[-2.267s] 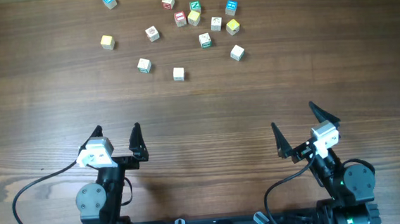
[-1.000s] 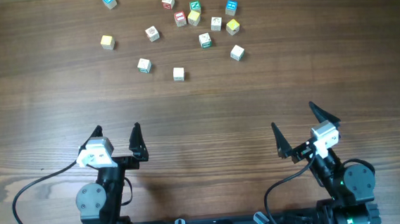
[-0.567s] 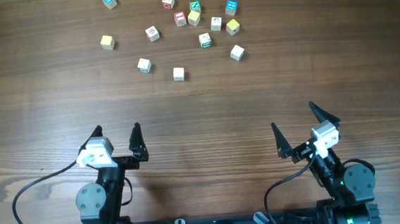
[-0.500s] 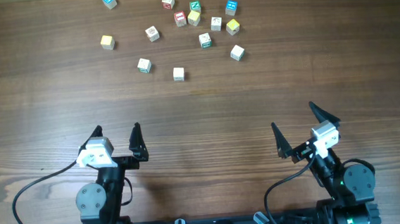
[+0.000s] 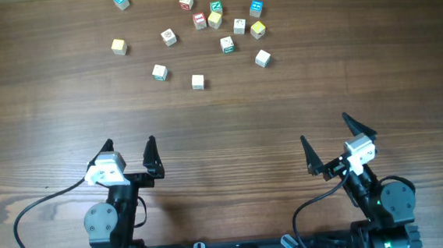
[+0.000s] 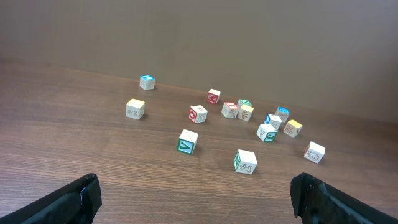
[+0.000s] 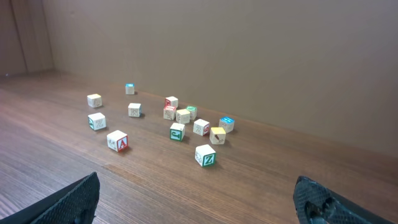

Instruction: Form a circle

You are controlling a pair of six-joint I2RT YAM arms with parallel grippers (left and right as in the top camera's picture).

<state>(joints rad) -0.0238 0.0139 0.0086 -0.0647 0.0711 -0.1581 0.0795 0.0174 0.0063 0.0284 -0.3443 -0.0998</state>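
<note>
Near table (image 5: 221,124) front | left gripper (image 5: 129,142), right gripper (image 5: 324,128) kept wide open, nothing held | cubes (image 5: 215,20) unmoved, scattered

Bare table (image 5: 221,116) stretches wide between the left gripper (image 5: 129,141), the right gripper (image 5: 324,128) and the cubes, leaving an open run toward 12 o'clock. The pale cube (image 5: 197,81) and the green-edged cube (image 5: 159,72) stand first, well apart. Farther on, the red cube (image 5: 199,20) is hemmed: the yellow cube (image 5: 214,19) sits just beside it at 3 o'clock.
</note>
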